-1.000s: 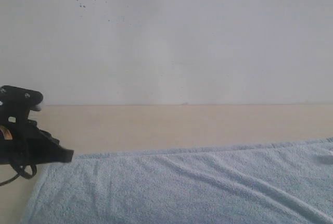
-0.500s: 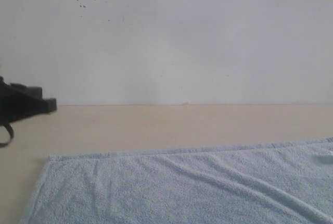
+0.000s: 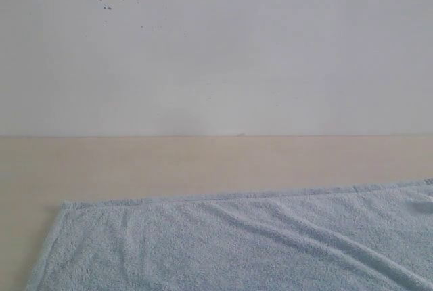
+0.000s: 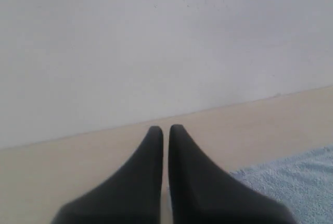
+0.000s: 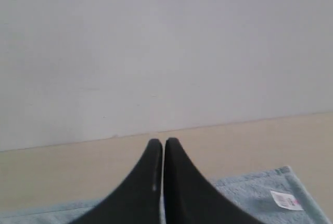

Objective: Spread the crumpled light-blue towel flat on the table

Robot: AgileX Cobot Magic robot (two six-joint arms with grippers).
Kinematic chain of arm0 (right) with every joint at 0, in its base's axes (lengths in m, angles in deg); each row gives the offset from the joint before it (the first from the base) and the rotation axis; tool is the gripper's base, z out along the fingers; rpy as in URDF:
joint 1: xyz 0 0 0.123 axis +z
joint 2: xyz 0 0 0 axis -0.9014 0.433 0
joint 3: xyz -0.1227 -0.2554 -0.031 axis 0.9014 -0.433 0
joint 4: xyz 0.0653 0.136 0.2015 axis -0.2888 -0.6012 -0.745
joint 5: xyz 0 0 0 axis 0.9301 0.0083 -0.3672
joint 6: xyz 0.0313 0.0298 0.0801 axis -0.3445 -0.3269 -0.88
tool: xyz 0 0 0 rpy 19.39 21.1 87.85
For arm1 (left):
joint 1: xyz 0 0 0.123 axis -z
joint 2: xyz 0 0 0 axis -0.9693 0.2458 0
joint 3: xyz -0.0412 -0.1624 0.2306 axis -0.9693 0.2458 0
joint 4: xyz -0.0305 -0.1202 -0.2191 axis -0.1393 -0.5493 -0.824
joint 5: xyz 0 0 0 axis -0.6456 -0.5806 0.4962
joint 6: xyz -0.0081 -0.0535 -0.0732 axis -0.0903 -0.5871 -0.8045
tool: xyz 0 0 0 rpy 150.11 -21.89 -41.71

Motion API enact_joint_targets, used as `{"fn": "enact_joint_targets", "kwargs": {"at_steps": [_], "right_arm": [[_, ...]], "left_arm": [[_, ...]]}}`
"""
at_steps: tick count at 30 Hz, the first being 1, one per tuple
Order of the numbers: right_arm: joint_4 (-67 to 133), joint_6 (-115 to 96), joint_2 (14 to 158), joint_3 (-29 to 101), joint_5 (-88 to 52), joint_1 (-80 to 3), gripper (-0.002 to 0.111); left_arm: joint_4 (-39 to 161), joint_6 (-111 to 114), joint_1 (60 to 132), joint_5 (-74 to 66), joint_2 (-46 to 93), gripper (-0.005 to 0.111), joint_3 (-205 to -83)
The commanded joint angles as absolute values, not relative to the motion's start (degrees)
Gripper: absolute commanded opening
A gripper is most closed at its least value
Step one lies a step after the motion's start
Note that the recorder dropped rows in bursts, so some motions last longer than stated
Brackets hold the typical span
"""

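left gripper (image 4: 165, 129): both black fingers pressed pretty much together, just a hairline slit between them, nothing caught in there. It's pointing toward the wall, up off the table.
right gripper (image 5: 163, 141): same deal, fingers closed tip to tip with nothing in them, aimed at the wall too.
towel near the grippers: in the left wrist view a bit of blue terry (image 4: 291, 182) shows just beside the fingers, lying on the table, not touching them as far as I can tell. In the right wrist view the towel (image 5: 250, 193) lies under and past the fingers.
tag (image 5: 283, 200): small white one, sitting flat by the towel's corner, some print on it but too small to read.
towel (image 3: 237, 243): spread out across the near part of the table, runs off the exterior view at the bottom and right. Left corner lies flat.
wrinkles (image 3: 284, 227): a few shallow ripples running diagonally, nothing bunched up.
hem (image 3: 203, 197): far edge, fairly straight, rising a little toward the right.
table (image 3: 203, 162): pale beige, a bare strip between hem and wall.
wall (image 3: 216, 47): white, with a few dark specks (image 3: 107, 7) up top.
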State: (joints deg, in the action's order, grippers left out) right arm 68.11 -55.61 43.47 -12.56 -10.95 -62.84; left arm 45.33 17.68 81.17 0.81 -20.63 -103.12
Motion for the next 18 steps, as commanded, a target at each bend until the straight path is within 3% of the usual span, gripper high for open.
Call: {"fn": "enact_joint_targets", "kwargs": {"at_steps": [1,5,8,12,18], "right_arm": [[68.6,-55.8,33.3,-14.1,-17.0,-56.0,0.001],[68.6,-54.7,25.7,-14.1,-21.2,-51.8,0.001],[68.9,-49.6,22.1,-14.1,-25.2,-50.3,0.001],[71.8,-30.8,21.3,-14.1,-38.9,-48.9,0.001],[69.9,-36.5,22.7,-14.1,-43.0,-42.1,0.001]], "left_arm": [[47.4,17.7,77.8,8.0,-34.9,0.004,-101.1],[54.7,17.4,75.7,17.0,-46.2,0.004,-101.4],[56.0,10.5,75.8,21.1,-46.2,0.004,-102.2],[55.6,-4.4,76.1,14.1,-44.8,0.004,-100.6],[56.0,-7.6,76.1,7.5,-41.7,0.004,-93.9]]}}
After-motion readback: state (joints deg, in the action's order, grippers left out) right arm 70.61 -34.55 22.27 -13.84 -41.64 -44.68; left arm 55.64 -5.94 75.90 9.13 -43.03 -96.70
